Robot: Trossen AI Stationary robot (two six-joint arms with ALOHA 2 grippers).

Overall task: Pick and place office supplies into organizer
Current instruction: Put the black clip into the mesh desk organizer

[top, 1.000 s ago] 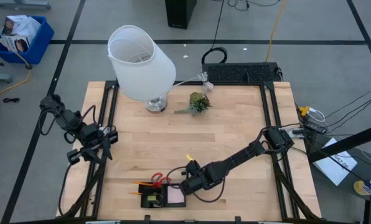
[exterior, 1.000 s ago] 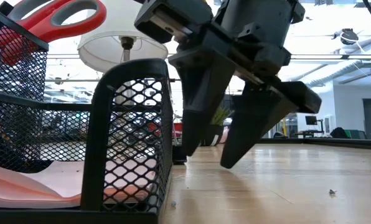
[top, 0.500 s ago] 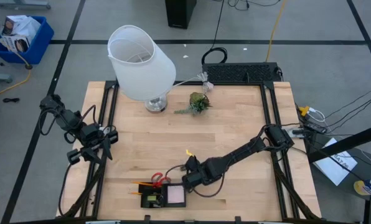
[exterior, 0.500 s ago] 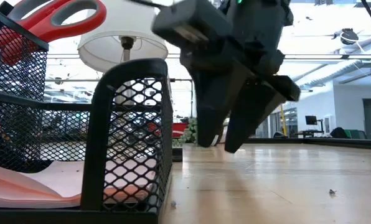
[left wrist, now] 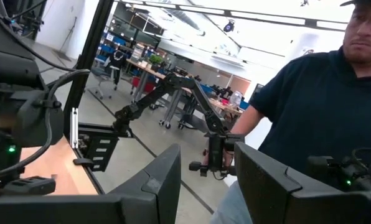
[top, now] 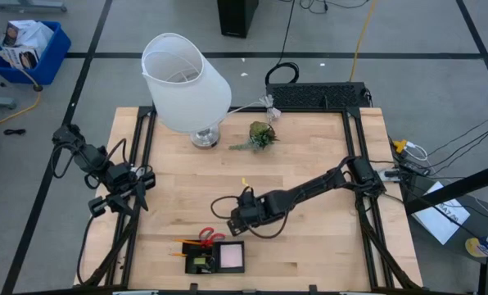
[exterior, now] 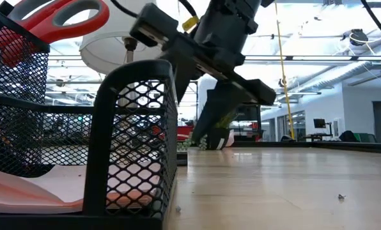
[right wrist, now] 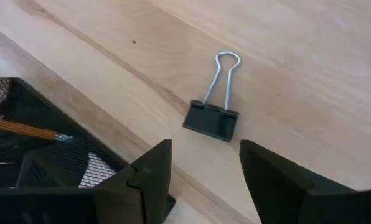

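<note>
Organizer: 1 scissors, 1 pink pad; right gripper spread, empty.

A robotics lab in a large open hall. The desk is a wooden top in a black metal frame on a grey floor marked with dark tape lines, with cables trailing beside it. Past the desk, the low view shows a high ceiling with bright strip lights and glass partitions. The left wrist view shows rows of benches, another robot arm on a stand, and a person in a dark shirt close by.
</note>
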